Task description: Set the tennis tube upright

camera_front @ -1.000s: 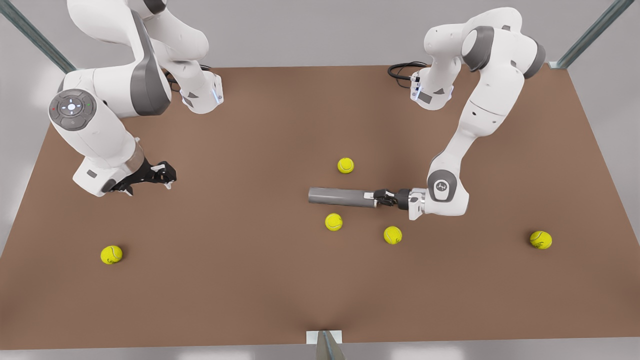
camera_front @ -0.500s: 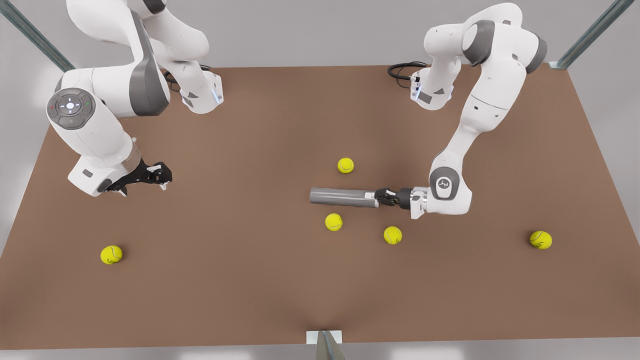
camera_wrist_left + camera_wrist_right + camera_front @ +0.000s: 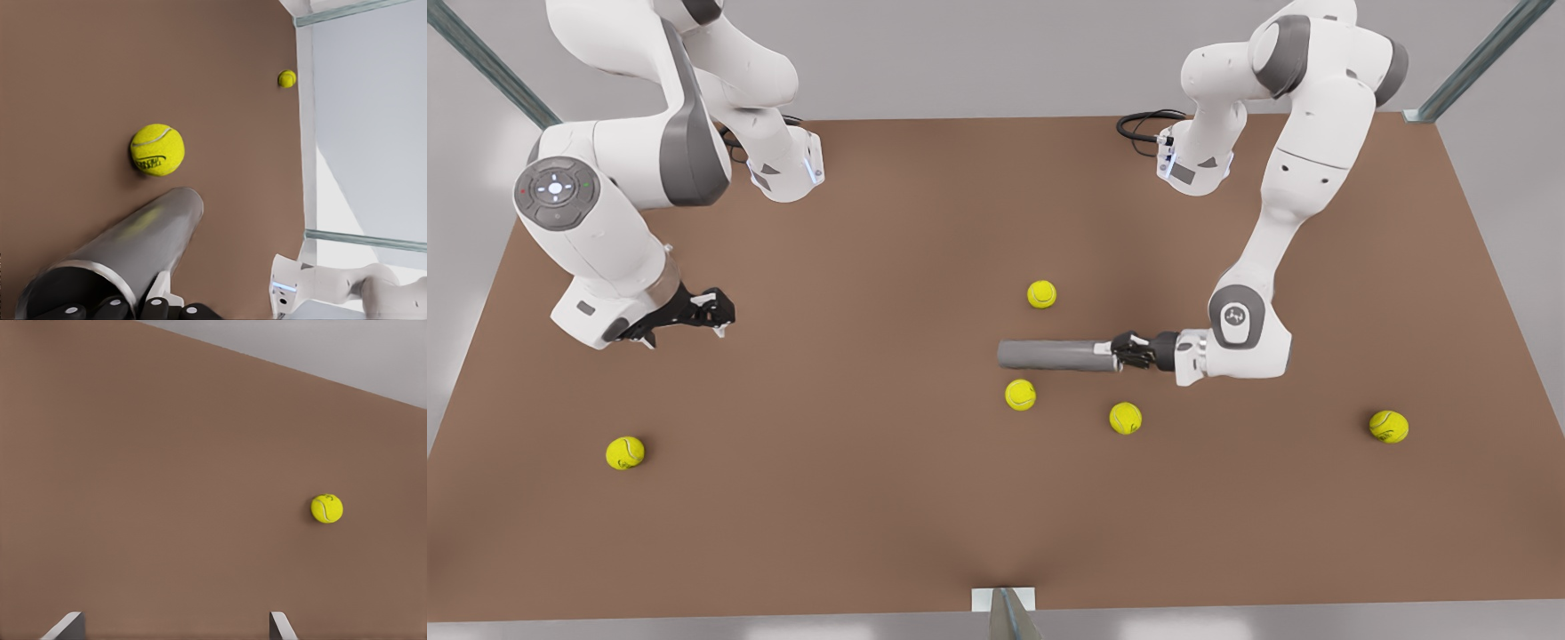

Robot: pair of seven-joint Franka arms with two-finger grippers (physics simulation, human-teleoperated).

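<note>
- A matte brown table (image 3: 871, 498) sits between pale grey walls, with fuzzy yellow tennis balls (image 3: 1020, 394) scattered across it.
- The tennis tube (image 3: 1054, 355), a smooth grey metallic cylinder, lies mid-table, its long axis running across the front view.
- The left gripper (image 3: 1129, 350) pinches the tube's hollow end, which faces the front view's right.
- The right gripper (image 3: 713, 313) waits with fingers spread, well apart from the tube.

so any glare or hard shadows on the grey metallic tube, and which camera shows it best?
Left wrist view: the grey metallic tennis tube carries a pale, soft highlight along its side, and the left gripper sits at its hollow end. Front view: the tube looks matte and flatly lit, and the yellow tennis balls cast faint, soft shadows on the brown table. Right gripper waits, open.
</note>
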